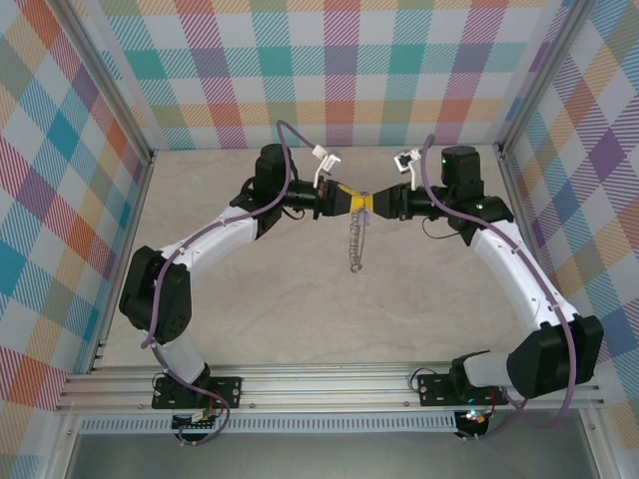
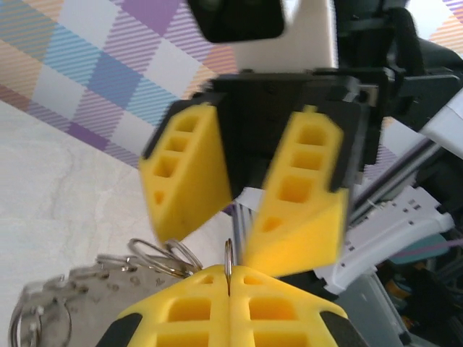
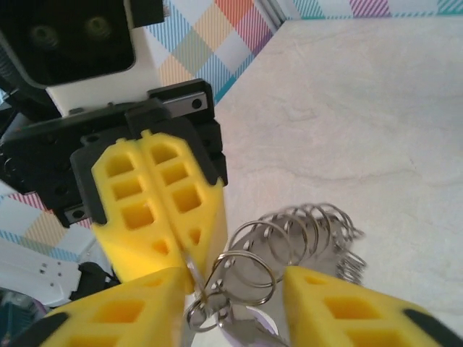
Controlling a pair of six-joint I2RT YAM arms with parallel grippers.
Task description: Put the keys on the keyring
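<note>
Left gripper (image 2: 228, 278) is clamped on the ring (image 2: 228, 262) wire. Right gripper (image 3: 231, 289) is spread open around the loops (image 3: 311, 224), with the lilac key (image 3: 242, 334) low between its fingers (image 3: 340, 311). I'd pinch the key head flat and hold left rigid while threading.

The top camera looks steeply down from above and behind the arm bases, far enough back to take in the whole desk (image 1: 250, 319). Each wrist camera sits close behind its own yellow jaws, facing the other arm head-on. All three views share the spot where the left gripper (image 1: 353, 203) and right gripper (image 1: 373, 203) meet at the keyring (image 1: 356, 241).
</note>
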